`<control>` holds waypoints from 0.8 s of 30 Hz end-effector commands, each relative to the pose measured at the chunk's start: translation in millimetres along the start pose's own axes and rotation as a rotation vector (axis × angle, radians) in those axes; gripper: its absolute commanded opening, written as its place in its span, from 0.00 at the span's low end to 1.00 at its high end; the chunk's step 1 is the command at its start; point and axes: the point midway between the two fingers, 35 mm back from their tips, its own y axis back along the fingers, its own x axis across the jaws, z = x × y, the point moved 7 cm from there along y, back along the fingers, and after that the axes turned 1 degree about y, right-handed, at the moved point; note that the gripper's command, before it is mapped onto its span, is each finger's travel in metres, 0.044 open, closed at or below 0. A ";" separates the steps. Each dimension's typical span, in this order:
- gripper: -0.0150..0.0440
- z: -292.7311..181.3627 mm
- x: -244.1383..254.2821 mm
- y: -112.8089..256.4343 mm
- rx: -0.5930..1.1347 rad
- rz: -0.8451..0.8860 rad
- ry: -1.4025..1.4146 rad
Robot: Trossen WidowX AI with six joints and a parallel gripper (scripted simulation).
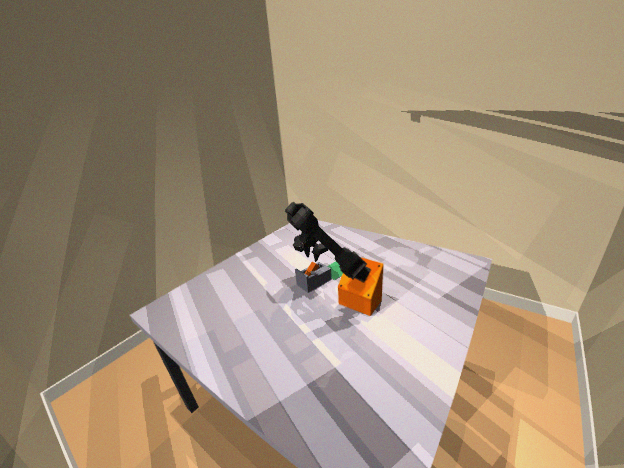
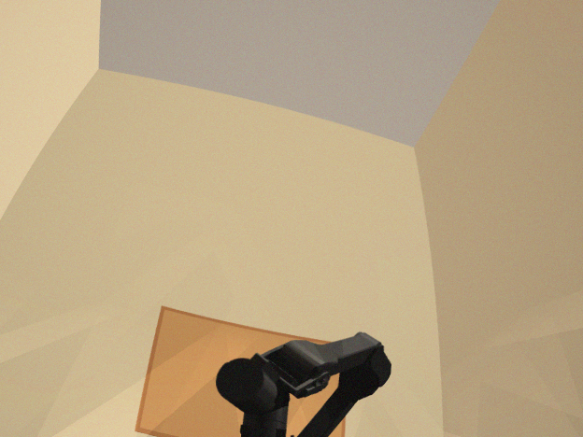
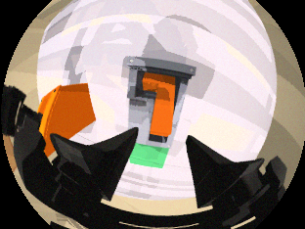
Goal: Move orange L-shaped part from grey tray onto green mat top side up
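The orange L-shaped part (image 1: pixel 312 268) (image 3: pixel 165 110) is tilted in the grey tray (image 1: pixel 319 282) (image 3: pixel 163 64). Its L-shaped end sits low at the tray's far side in the wrist view, with dark pocket showing around it. Its straight end points toward the green mat (image 1: pixel 335 271) (image 3: pixel 148 156) and stands up above the tray's rim in the top view. My gripper (image 1: pixel 312 256) (image 3: pixel 162 134) is open and empty, above the tray and the part, fingers pointing down, one fingertip to each side of the straight end in the wrist view. The exterior view shows neither tray nor part.
The orange base block (image 1: pixel 357 299) (image 3: pixel 73 113) stands beside the tray and mat, left in the wrist view. The arm (image 1: pixel 330 244) (image 2: pixel 355 376) reaches from it over the mat side. The mat adjoins the tray's end under the raised straight end. The tray's walls stand above the table (image 1: pixel 282 362).
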 end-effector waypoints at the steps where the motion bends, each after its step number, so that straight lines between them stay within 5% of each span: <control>1: 0.73 -1.4 0.2 -6.6 -0.006 -0.002 -0.009; 24: 0.73 -1.1 -0.4 -42.4 -0.007 -0.002 -0.009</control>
